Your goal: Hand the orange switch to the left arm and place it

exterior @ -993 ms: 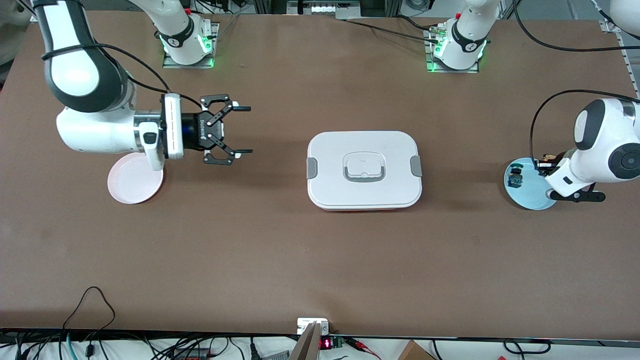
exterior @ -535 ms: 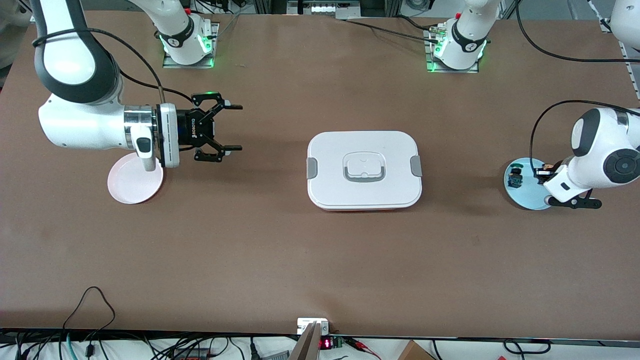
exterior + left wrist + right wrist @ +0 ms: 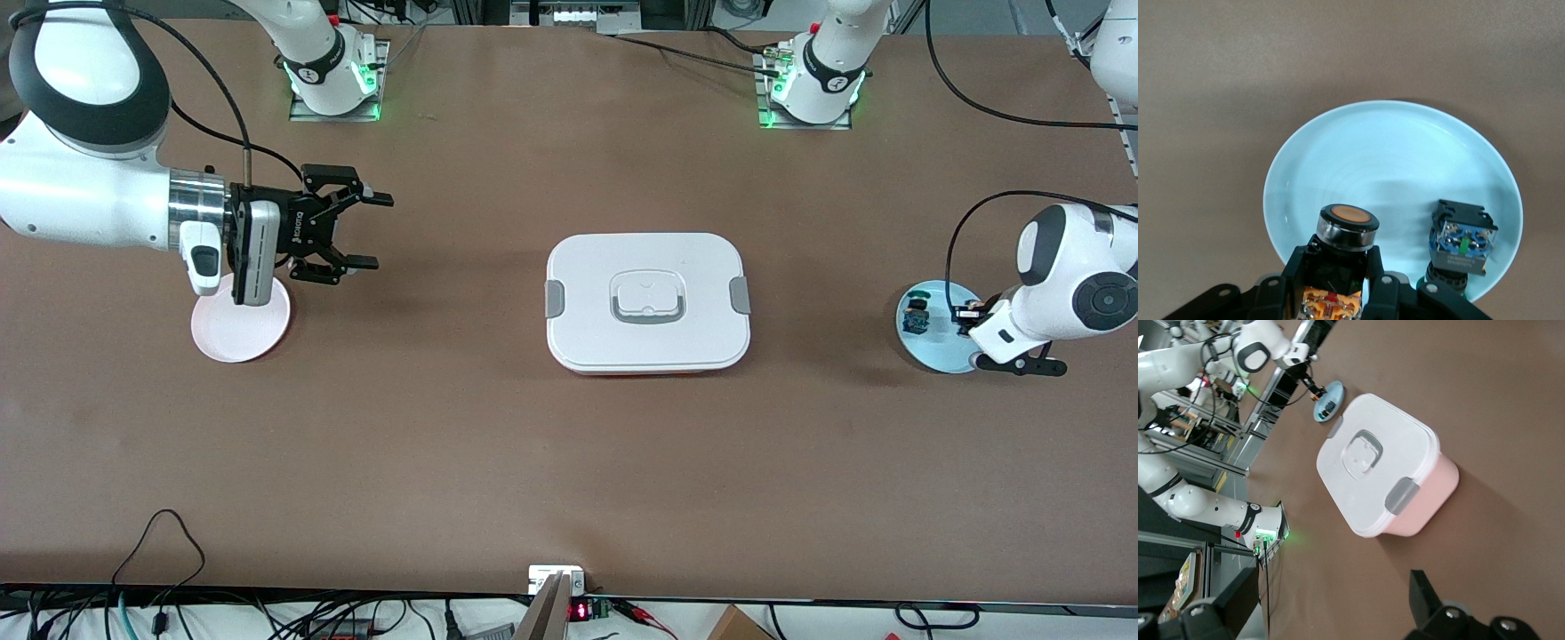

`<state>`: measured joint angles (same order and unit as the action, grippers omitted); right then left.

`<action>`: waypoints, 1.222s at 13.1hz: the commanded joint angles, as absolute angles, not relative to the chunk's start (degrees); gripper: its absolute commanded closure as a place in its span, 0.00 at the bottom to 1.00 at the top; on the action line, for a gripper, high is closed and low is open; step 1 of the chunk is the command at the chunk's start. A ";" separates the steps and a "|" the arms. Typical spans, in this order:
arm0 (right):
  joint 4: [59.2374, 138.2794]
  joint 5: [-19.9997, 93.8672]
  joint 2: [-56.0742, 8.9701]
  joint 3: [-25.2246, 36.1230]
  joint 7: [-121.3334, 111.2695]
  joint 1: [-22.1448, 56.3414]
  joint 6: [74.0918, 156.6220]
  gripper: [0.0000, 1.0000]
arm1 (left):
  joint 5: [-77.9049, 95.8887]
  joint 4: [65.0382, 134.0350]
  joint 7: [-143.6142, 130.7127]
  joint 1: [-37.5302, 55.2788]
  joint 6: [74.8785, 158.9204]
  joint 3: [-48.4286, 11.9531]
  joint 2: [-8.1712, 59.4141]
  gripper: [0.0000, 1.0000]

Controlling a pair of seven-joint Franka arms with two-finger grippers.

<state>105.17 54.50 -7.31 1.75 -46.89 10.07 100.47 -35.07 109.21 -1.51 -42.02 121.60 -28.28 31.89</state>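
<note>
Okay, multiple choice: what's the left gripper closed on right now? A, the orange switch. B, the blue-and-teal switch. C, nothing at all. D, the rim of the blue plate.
A: in the left wrist view the left gripper has its fingers shut on the orange switch over the blue plate, while the blue-and-teal switch lies free on that plate.

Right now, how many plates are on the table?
2. A light blue plate at the left arm's end, under the left gripper, which grips the orange switch. A pink plate at the right arm's end, partly covered by that arm's wrist.
</note>
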 commanded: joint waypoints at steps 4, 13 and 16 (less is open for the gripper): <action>100.91 34.40 -6.68 1.76 -27.73 9.05 94.24 0.00 | -37.70 108.46 0.44 -44.47 126.02 -28.74 34.71 0.94; 93.08 0.99 -6.50 -0.09 -6.83 7.30 79.10 0.00 | -40.87 107.93 1.75 -44.47 129.38 -29.09 36.39 0.00; 91.50 -6.55 -6.68 0.09 -11.07 4.75 85.49 0.00 | -40.08 107.49 2.90 -44.47 125.44 -30.14 35.34 0.00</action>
